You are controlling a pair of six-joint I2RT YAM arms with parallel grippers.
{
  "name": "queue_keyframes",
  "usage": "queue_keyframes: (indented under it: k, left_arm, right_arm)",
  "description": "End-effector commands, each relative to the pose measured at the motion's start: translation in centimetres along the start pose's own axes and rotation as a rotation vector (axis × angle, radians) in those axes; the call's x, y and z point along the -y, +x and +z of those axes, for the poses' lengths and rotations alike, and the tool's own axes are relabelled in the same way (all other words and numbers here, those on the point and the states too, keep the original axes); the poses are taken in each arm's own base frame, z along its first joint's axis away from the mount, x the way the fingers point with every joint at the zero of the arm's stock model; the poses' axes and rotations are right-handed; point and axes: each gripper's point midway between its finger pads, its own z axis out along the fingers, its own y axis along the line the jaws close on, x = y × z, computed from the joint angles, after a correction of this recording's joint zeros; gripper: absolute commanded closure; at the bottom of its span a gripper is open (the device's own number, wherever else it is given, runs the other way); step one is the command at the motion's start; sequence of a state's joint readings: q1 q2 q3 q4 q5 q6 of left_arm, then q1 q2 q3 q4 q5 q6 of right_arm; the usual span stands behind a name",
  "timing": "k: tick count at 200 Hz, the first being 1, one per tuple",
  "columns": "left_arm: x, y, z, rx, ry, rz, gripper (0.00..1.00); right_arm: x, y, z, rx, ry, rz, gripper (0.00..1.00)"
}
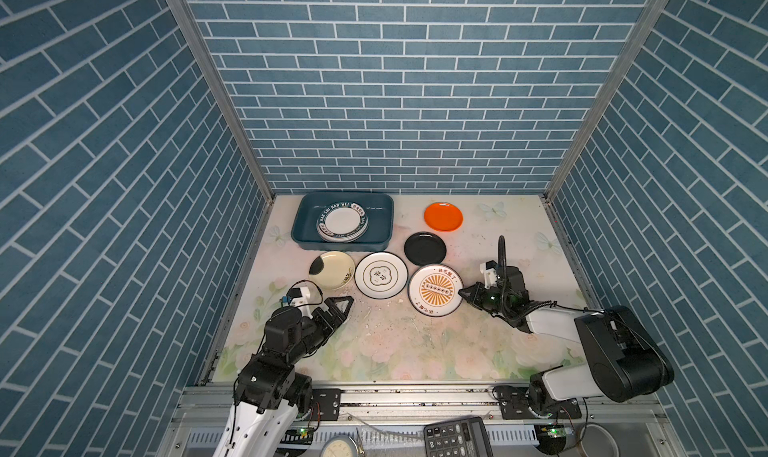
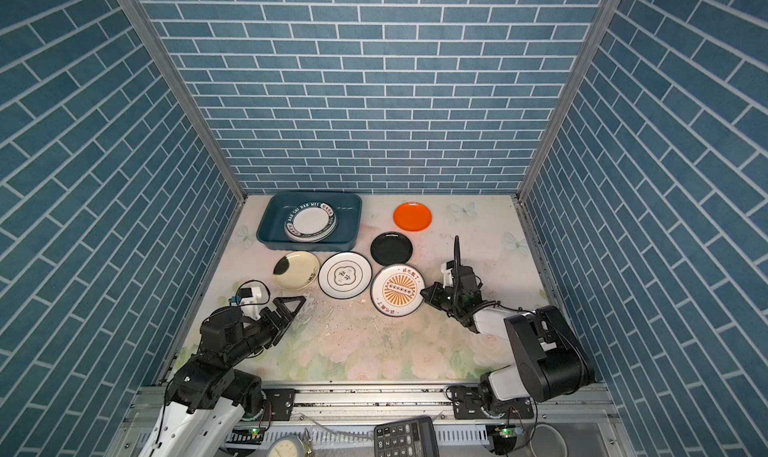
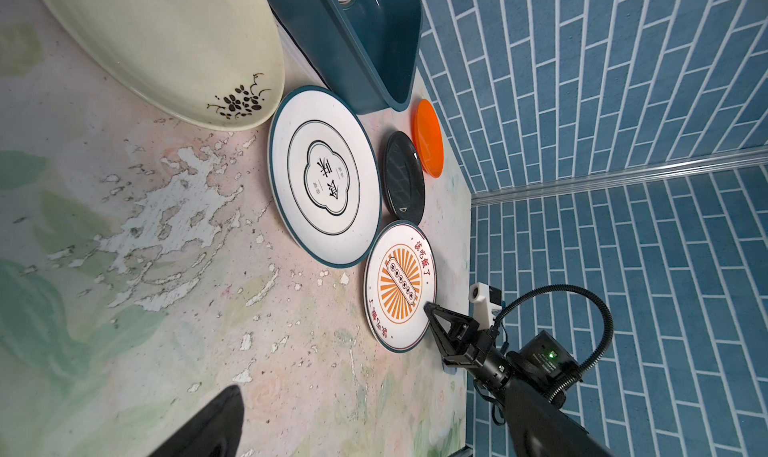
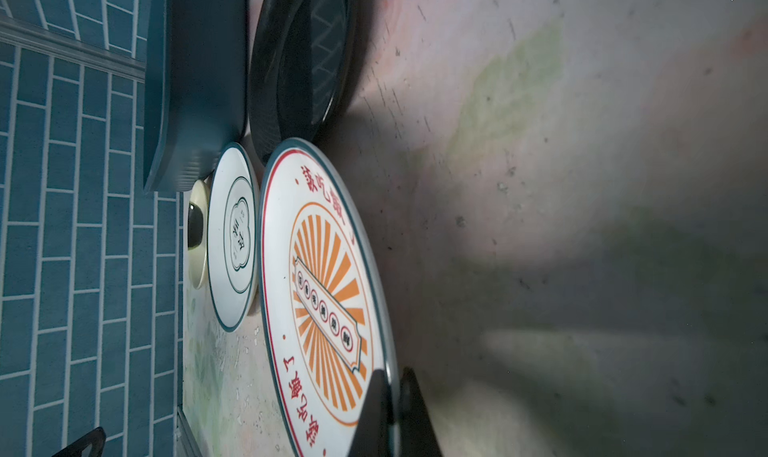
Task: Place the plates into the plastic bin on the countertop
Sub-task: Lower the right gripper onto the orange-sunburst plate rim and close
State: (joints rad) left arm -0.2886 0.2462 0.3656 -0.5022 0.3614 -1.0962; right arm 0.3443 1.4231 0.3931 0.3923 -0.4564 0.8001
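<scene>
Pink-flowered countertop [image 1: 395,342]: saw plastic bin [image 1: 301,222] at back left, already holding a stack of plates [image 1: 342,221]. Counted five outside: sunburst plate [image 1: 435,290], white plate [image 1: 380,275], cream plate [image 1: 331,270], black plate [image 1: 424,248], orange plate [image 1: 443,216]. Found right gripper [image 1: 461,293] clamped on sunburst rim, left gripper [image 1: 348,303] spread, empty.

The plate [image 1: 435,289] shows an orange sunburst (teal rim).

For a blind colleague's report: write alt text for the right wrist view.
The right hand is shut on the rim of the orange-sunburst plate on the floral countertop. Beyond it sit a black plate and the teal bin.
</scene>
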Motion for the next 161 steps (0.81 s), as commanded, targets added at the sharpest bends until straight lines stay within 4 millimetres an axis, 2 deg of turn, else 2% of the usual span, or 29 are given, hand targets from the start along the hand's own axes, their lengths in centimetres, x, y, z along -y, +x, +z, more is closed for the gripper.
queue_keyframes:
  k: [1,48,91,120,161]
  left_arm:
    - [-0.3,0.3,0.3,-0.010,-0.001,0.001,0.01]
    - [-0.9,0.3,0.9,-0.007,-0.001,0.001,0.00]
    - [-0.2,0.2,1.8,-0.039,0.004,-0.028,0.00]
    - [0.7,-0.2,1.9,-0.035,-0.006,-0.006,0.00]
    - [1.6,0.0,2.5,-0.046,-0.010,0.021,0.00]
  right_arm:
    - [3.2,1.4,-1.0,-0.003,0.145,-0.003,1.00]
    - [3.7,0.1,-4.9,0.120,0.254,-0.045,1.00]
    - [1.3,-0.4,-7.8,0.185,0.198,-0.086,1.00]
    - [0.9,0.0,-8.7,0.178,0.189,-0.074,1.00]
    - [-1.1,-0.1,-9.3,0.182,0.102,-0.038,1.00]
